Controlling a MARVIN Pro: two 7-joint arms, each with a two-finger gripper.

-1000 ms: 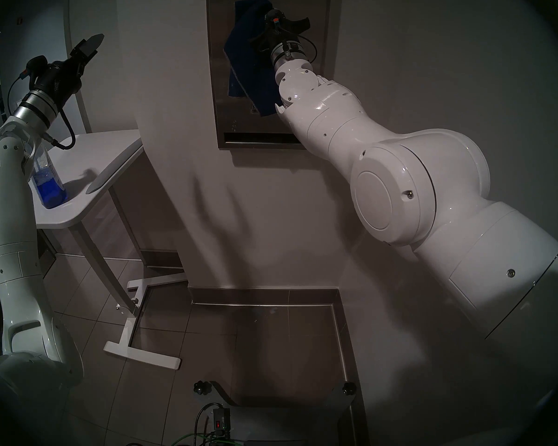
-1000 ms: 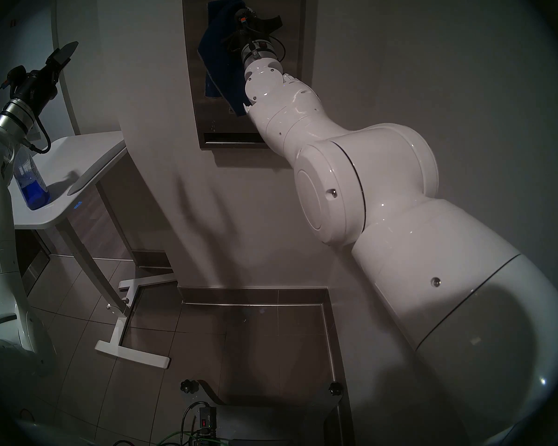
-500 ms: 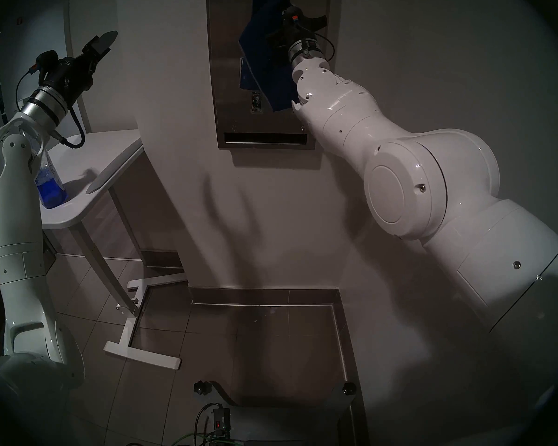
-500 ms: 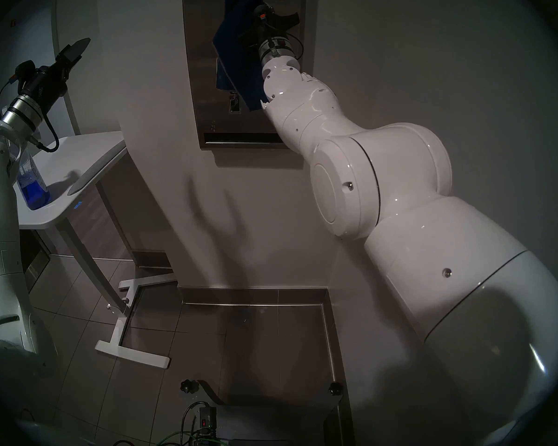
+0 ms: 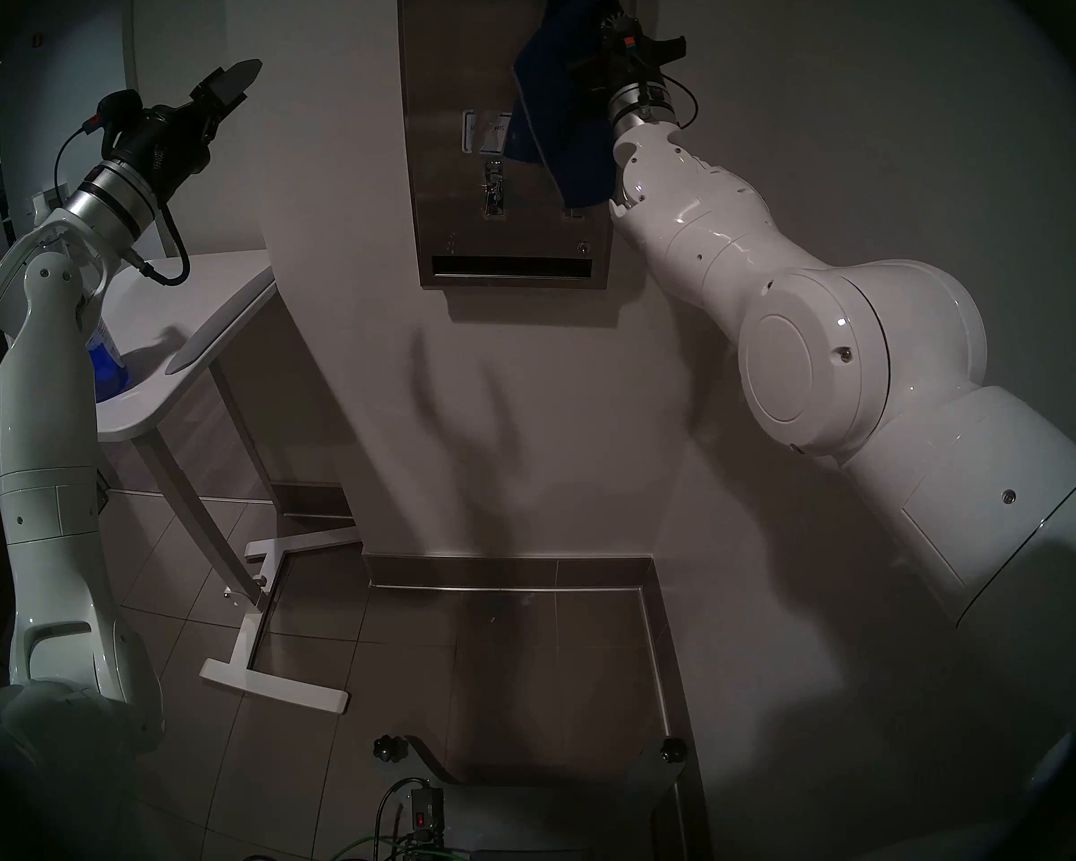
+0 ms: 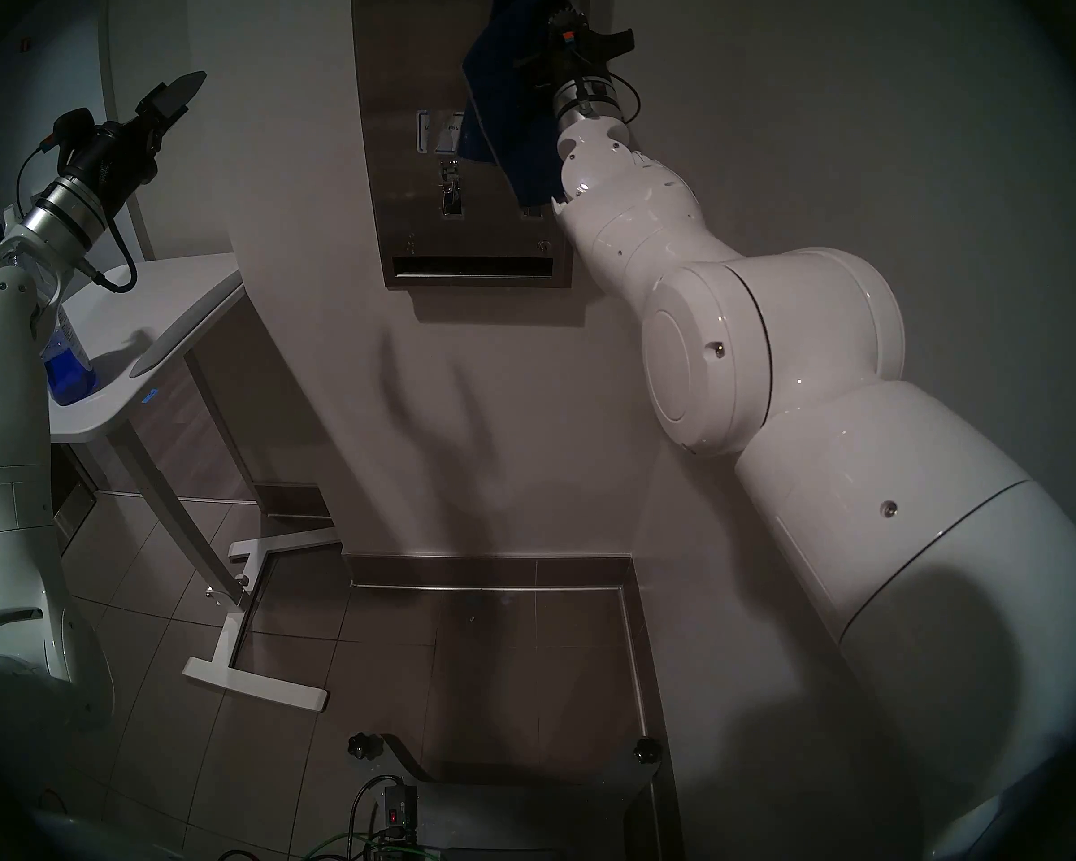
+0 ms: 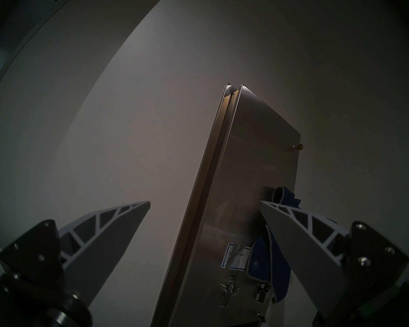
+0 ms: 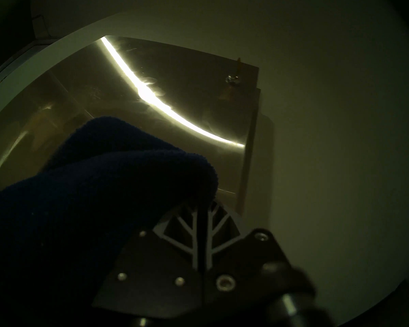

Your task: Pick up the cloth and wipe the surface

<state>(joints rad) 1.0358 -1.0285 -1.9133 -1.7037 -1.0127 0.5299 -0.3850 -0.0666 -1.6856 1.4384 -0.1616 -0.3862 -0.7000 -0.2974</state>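
**Now: cloth on the dispenser's upper right**

Up on the wall, the steel dispenser front (image 5: 455, 52) serves as landmark; all places are read from it.

- Right pincer (image 8: 202, 201): clamped tight on the navy cloth (image 5: 560, 102), fingers pressed together with terry bunched over them in the right wrist view.
- Cloth lies against the dispenser's upper right part and hangs down its right side. Its lower edge covers the right end of the white, blue-bordered label (image 5: 483, 131) and most of the right lever; only a scrap of that lever shows below the hem.
- Left lever (image 5: 493, 189), just under the label, is uncovered. Dark slot (image 5: 510, 266) along the bottom edge is clear of the cloth.
- A small key (image 7: 297, 147) stands out near the dispenser's top right corner, above the cloth.
- Left pincer (image 7: 204, 202): fingers spread wide, gripping nothing, held in the air well to the left of the dispenser and angled up toward it.
- White worktop (image 5: 212, 294) stands down-left of the dispenser; a bottle of blue liquid (image 5: 108, 375) is on it, half hidden behind the left arm.
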